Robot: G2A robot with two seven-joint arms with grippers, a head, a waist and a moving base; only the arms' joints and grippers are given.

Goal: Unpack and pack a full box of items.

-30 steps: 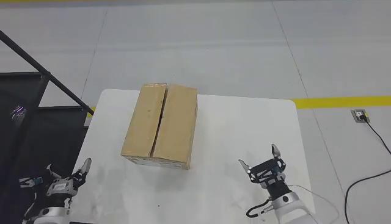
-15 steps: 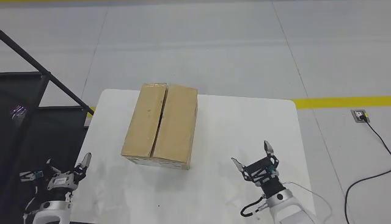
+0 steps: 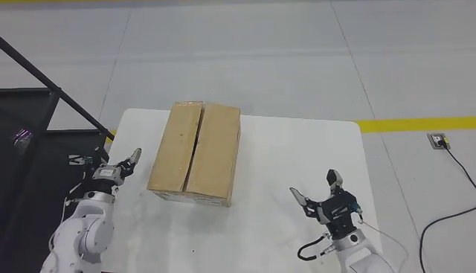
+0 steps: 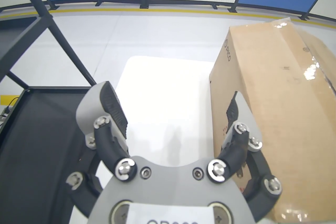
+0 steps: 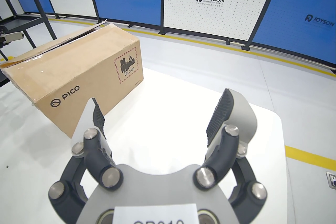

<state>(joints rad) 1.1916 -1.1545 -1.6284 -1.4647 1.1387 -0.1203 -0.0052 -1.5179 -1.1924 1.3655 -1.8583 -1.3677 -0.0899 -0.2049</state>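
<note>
A closed brown cardboard box [image 3: 195, 152] lies on the white table [image 3: 297, 154], its two top flaps meeting along a lengthwise seam. The box [image 4: 275, 93] fills one side of the left wrist view, and the box [image 5: 76, 72] stands beyond my right gripper in the right wrist view. My left gripper [image 3: 104, 164] hovers open at the table's left edge, close beside the box's left side; in its own view the left gripper [image 4: 173, 101] holds nothing. My right gripper [image 3: 318, 189] is open over the table's front right part, well apart from the box, and the right gripper [image 5: 160, 109] is empty.
A black metal frame with a dark shelf [image 3: 30, 135] stands just left of the table. A yellow floor line [image 3: 416, 124] runs off to the right. Bare tabletop lies to the right of the box and in front of it.
My left arm has swung up from the front left corner to the box's left side. My right gripper has shifted a little near the front right and stayed open.
</note>
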